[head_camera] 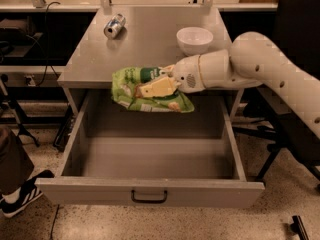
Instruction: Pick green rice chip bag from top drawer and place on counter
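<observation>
A: Where is the gripper found?

B: The gripper (156, 85) is seen at the front edge of the counter (150, 46), about midway along that edge. It is brought in from the counter's right side by the white arm (270, 64).

A: How are its fingers set?

B: They are pressed onto the green rice chip bag (129, 91). One pale yellow finger (161, 86) is laid across the face of the pouch. The pouch is pinched between it and a second finger that is largely hidden.

A: Where is the bag held relative to the counter?

B: It is held at the counter's front edge. Its upper part is seen over the counter top, and its lower part hangs below that edge. Whether the counter is actually touched cannot be settled from this angle; the bag may be held just in front of it.

A: And the top drawer?

B: The top drawer (150, 159) is pulled well out from beneath the counter, toward the camera. The bag is held above the drawer's back part, clear of its floor. A black handle (149, 198) is fixed at the centre of the front panel.

A: What else is noted on the counter?

B: A silver can (114, 25) is laid on its side toward the counter's back left. A white bowl (194, 39) is set toward its right, just behind the gripper's wrist. A black chair (300, 34) is seen beside the counter's right side.
</observation>
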Available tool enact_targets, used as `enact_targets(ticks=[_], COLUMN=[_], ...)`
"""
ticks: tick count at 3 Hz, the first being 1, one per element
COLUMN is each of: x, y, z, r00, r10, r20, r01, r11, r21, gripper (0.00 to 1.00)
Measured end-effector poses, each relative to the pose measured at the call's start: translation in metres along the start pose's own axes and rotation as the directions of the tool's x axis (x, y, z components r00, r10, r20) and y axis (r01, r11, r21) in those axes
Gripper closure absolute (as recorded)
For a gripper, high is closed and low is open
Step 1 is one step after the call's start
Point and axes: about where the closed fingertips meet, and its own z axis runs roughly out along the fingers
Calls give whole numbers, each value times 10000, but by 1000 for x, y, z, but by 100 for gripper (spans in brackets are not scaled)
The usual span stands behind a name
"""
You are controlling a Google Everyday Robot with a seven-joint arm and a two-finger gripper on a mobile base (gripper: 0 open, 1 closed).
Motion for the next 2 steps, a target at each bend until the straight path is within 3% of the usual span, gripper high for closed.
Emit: enact_targets(ticks=[1,2], x=[-26,-55], y=[-21,-64], z=[1,27], r00=[9989,9979], r10=[-144,7], r20=[-437,-643], r01=[184,194], r11=[9956,9500], r21=[924,3118], gripper=[100,100])
